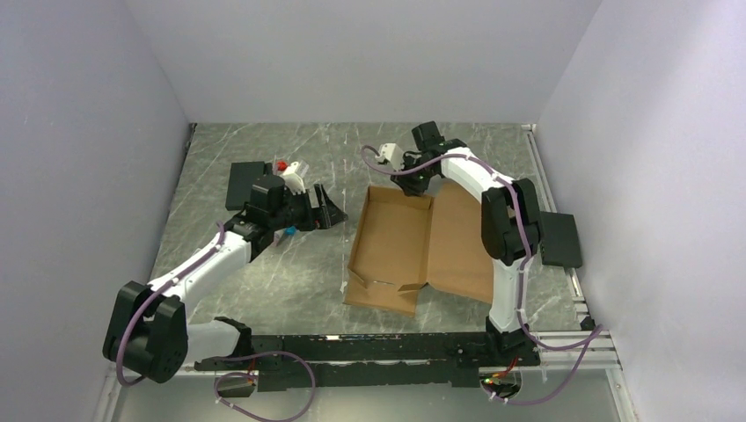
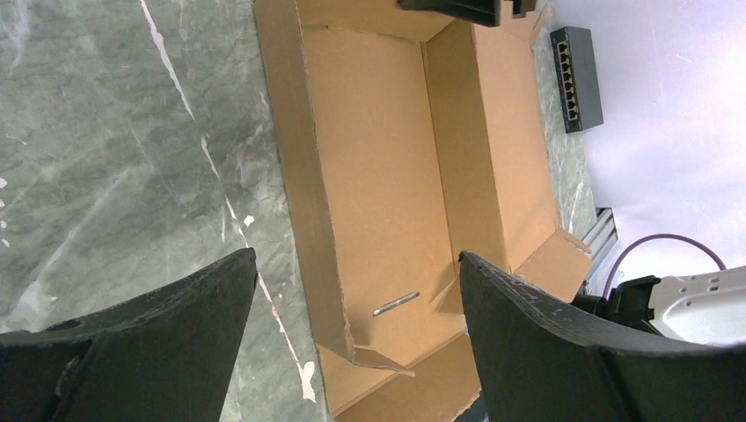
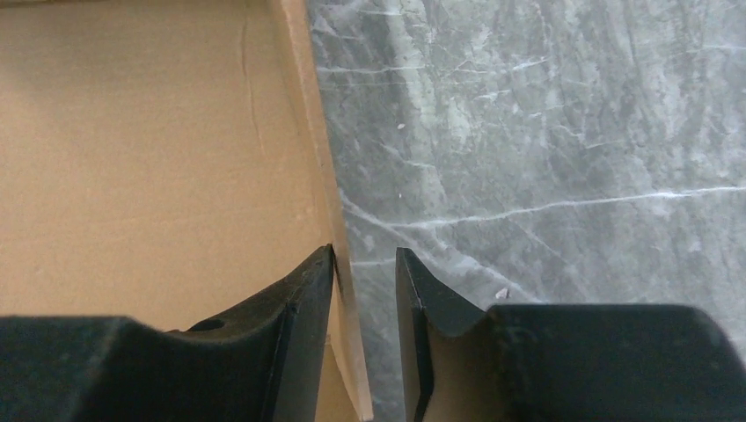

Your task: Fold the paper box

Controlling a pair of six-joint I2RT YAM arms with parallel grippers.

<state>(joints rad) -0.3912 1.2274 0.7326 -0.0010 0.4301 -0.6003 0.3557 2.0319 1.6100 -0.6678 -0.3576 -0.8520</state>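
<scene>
Well, starting at the left of the grey marbled table (image 1: 264, 290), I see a flat black case (image 1: 245, 183) at the far side. Just right of it is a small red item (image 1: 297, 176). It is too small for me to read any label.

My left gripper (image 2: 356, 257) hangs well above the table, just in front of that item, pointing right toward the cardboard. Its jaws stand wide apart. Nothing sits between them and nothing touches them.

The paper box (image 1: 391, 242) lies mid-table, between the two arms. Its left half forms a shallow tray with its long left wall and far wall raised. The near end is loose, with flaps only half up. The right half lies flat as a lid panel, running under the right arm. The brown board is plain, with no print that I can make out. A short pale streak (image 2: 396, 303) marks the tray floor near the loose end; I cannot tell whether it is a slit or a loose thing.

My right gripper (image 3: 363, 252) is at the tray's far wall, straddling its top edge. The jaws are partly apart. The inner finger (image 3: 303, 299) lies against the cardboard, while the outer one stands clear of it over the marble, so it is not clamping.

At the far right edge sits a black network switch (image 2: 576, 79), its row of ports facing left.
</scene>
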